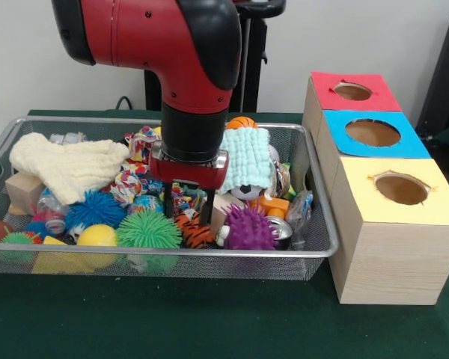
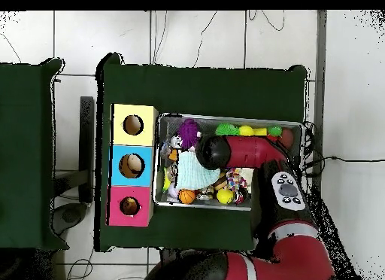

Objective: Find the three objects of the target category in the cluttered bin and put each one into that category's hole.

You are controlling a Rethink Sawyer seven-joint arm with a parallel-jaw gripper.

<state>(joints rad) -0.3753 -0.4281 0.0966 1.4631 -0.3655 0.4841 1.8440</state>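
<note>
— Claw [image 1: 188,211]?
— Down in the wire bin [image 1: 314,250], prongs fully spread, gripping nothing, just above the striped tiger toy [image 1: 194,232].
— Around it?
— Green spiky ball [image 1: 149,229] left, purple spiky ball [image 1: 248,228] right.
— Holes?
— Red box [image 1: 355,92], blue box [image 1: 373,133], yellow box [image 1: 399,189], lined up beside the bin on the desk [image 1: 209,318].

My own arm [image 2: 248,150] covers the middle of the bin [image 2: 301,165] from overhead, so my gripper [image 1: 188,209] cannot be seen there, and from the front its fingers show plainly, spread open above the tiger toy and gripping nothing. The holes [image 2: 133,125] show light brown insides. The can [image 1: 279,228] behind the purple ball [image 1: 248,229] is half hidden, and the orange ball [image 1: 242,122] peeks over the teal cloth [image 1: 246,158].
</note>
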